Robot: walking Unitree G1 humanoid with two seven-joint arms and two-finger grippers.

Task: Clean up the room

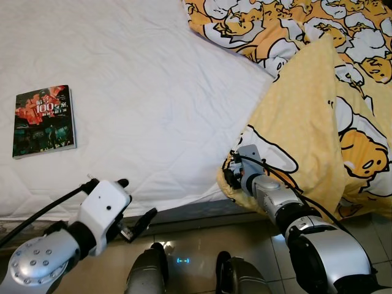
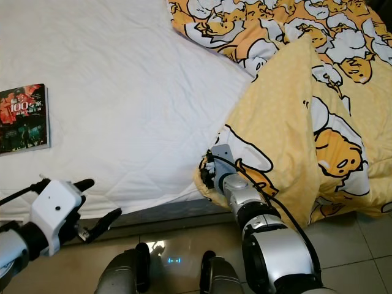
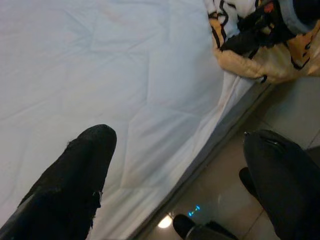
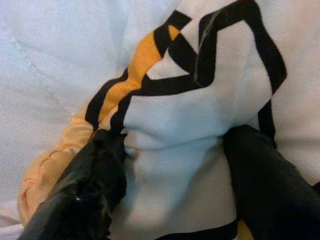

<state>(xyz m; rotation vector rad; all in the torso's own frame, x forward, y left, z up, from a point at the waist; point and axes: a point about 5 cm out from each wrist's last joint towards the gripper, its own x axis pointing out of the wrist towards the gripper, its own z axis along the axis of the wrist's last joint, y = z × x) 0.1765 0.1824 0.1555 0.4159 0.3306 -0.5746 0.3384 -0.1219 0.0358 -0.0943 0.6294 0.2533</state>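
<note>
Bright, even light; soft wrist-view blur

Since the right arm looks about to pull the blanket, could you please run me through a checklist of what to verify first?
1. Right gripper on the yellow blanket: ok, its fingers bracket a fold at the blanket's corner by the bed edge.
2. Grip actually closed on the fabric: cannot tell, the cloth bulges between the fingers but the pinch itself is hidden.
3. Left gripper free of the job: ok, open and holding nothing, hovering over the mattress edge.
4. Book away from the blanket: ok, it lies flat on the white mattress far to the robot's left.
5. Blanket fully on the bed: not ok, its lower edge hangs over the side toward the floor.
</note>
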